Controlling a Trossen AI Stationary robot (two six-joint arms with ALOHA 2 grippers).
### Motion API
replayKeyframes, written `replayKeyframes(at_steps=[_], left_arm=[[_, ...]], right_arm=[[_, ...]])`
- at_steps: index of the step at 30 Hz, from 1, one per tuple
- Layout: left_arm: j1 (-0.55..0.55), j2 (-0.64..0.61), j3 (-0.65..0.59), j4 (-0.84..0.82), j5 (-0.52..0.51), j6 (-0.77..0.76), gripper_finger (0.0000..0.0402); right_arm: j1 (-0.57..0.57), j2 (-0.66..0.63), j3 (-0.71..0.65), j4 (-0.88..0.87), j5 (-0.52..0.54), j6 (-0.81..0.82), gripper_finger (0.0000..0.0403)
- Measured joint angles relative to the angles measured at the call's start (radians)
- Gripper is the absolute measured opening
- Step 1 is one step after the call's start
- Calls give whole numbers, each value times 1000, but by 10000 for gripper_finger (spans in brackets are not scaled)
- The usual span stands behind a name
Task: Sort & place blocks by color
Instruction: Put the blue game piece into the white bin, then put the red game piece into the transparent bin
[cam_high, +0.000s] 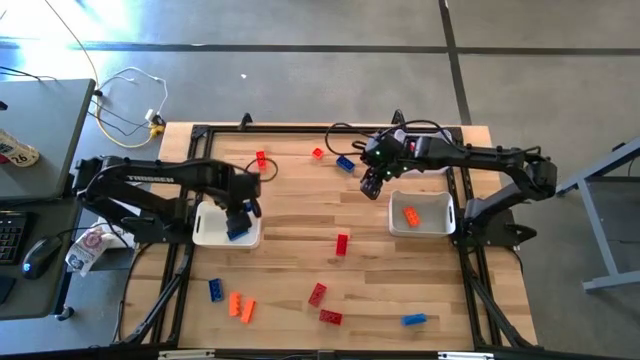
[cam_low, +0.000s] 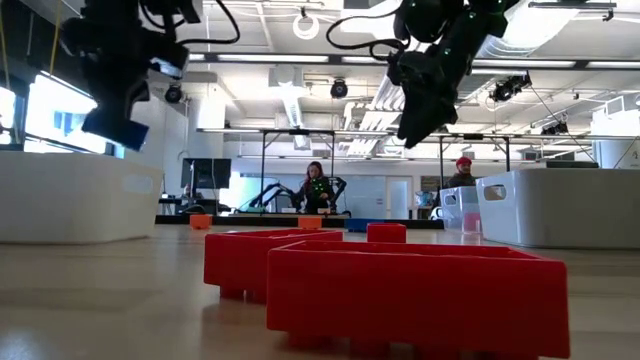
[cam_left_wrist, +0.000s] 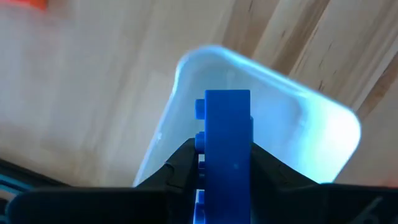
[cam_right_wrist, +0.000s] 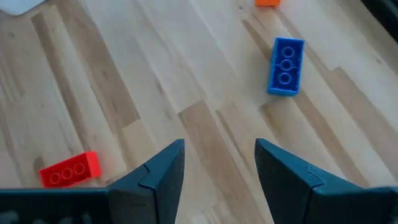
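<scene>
Closed tight on 1 blue block (cam_left_wrist: 227, 149), the left gripper (cam_high: 238, 215) is held over the left bin (cam_high: 210, 232), presumably so the block can be dropped in with its colour. Parted and empty, the right gripper (cam_right_wrist: 217, 168) is hung over bare table beside the right bin (cam_high: 440, 215), where 1 orange block (cam_high: 410, 215) lies. Another blue block (cam_right_wrist: 285, 66) and 1 red block (cam_right_wrist: 69, 169) are seen near it, likely next. Other blocks are scattered on the table (cam_high: 290, 250).
</scene>
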Motion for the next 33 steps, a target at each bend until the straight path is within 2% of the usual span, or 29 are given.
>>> replayKeyframes(at_steps=[7,14,20,26,33], left_arm=[[-87,0,-76,0,24,-128,72],[-127,0,-103,0,21,-215,85],[-138,1,-103,0,19,-279,103],[-137,1,-103,0,19,-313,130],[-137,1,-103,1,15,-311,183]], right_arm=[[31,0,0,0,1,3,181],[68,0,0,0,-11,-4,181],[117,0,0,-1,-87,-77,181],[180,0,0,0,-139,-167,181],[236,0,0,17,-139,-224,181]])
